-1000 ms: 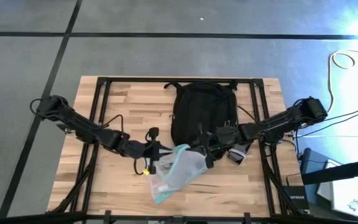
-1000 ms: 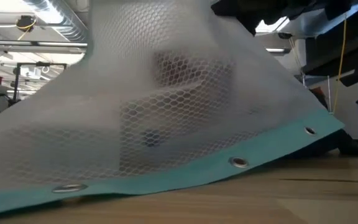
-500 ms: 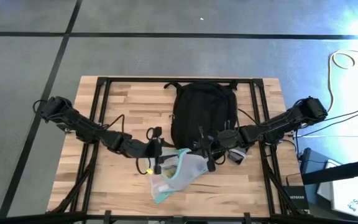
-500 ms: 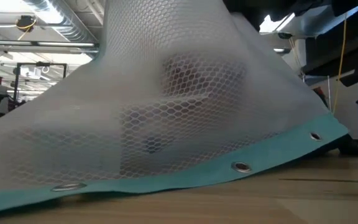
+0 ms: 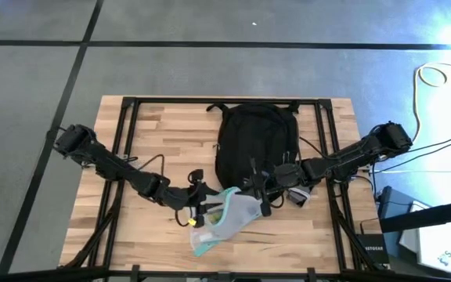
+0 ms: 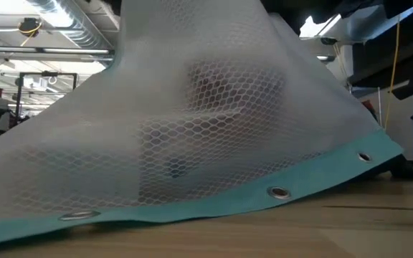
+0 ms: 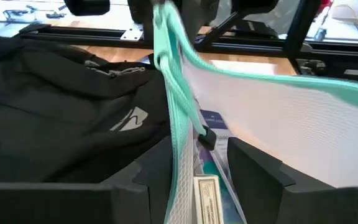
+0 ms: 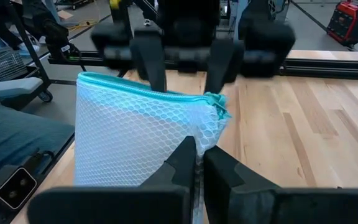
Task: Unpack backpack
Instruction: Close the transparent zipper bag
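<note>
The black backpack [image 5: 255, 139] lies flat at the table's far middle, also in the left wrist view [image 7: 55, 112]. In front of it hangs the clear mesh pouch [image 5: 224, 221] with its teal zip edge [image 7: 173, 93] up. Its teal snap-studded bottom edge [image 6: 274, 192] slants, with one end raised off the wood. My right gripper [image 8: 199, 144] is shut on the pouch's mesh. My left gripper [image 7: 199, 149] is open, with a finger on each side of the teal zip edge. I cannot tell whether they touch it. A card or box [image 7: 207, 194] shows inside the pouch. My right gripper pinches the pouch's mesh wall [image 8: 194, 134] between its two fingers, just under the teal zip edge near its end corner [image 8: 215, 107]. The fingers come nearly level from the table's right side. The pouch hangs from the hold, one end of its bottom edge off the table.
Black frame rails [image 5: 128, 149] run along the table's left, right and far sides. A small grey thing [image 5: 299, 196] lies beside the right arm. Bare wood [image 5: 304, 239] shows at the near right. Cables [image 5: 437, 78] lie on the floor to the right.
My left gripper has moved toward the table's near edge and to the right, sinking to the pouch's zip edge and rolling about its own axis. The pouch's raised top has shifted a little; its bottom edge has shifted slightly too.
</note>
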`<state>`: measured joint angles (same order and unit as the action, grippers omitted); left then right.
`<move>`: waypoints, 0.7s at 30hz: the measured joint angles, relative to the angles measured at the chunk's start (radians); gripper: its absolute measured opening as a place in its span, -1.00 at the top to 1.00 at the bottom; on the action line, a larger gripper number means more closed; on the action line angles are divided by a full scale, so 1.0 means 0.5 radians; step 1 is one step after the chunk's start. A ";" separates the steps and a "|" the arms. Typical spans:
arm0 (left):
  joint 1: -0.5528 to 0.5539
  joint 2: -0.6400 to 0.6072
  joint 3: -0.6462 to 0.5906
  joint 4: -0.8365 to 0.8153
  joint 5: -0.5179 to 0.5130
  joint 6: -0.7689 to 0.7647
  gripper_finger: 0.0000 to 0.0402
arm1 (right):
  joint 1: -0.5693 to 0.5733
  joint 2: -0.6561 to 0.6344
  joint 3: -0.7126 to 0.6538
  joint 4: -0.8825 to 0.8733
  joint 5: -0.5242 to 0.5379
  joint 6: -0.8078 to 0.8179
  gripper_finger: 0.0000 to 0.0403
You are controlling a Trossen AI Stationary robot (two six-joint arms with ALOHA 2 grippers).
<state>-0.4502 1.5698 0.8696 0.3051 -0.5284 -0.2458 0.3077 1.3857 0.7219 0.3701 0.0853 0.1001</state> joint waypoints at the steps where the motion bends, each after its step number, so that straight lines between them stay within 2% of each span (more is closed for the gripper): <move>1: 0.011 0.038 0.000 0.023 -0.013 -0.029 0.32 | 0.000 0.000 0.000 0.001 0.000 0.000 1.00; 4: 0.055 0.137 -0.001 0.113 -0.002 -0.128 0.32 | 0.000 0.000 0.000 0.009 0.001 0.000 1.00; 8: 0.092 0.198 -0.001 0.199 0.116 -0.187 0.32 | 0.000 0.000 0.000 0.014 0.001 0.000 1.00; 16: 0.090 0.198 0.001 0.442 0.070 -0.068 0.32 | 0.000 0.000 0.000 0.020 0.002 -0.001 1.00; 21: 0.091 0.198 0.001 0.432 0.035 -0.031 0.32 | 0.000 0.000 0.000 0.020 0.002 -0.001 1.00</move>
<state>-0.4049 1.6688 0.8700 0.5210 -0.5107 -0.2611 0.3077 1.3857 0.7219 0.3802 0.0860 0.0998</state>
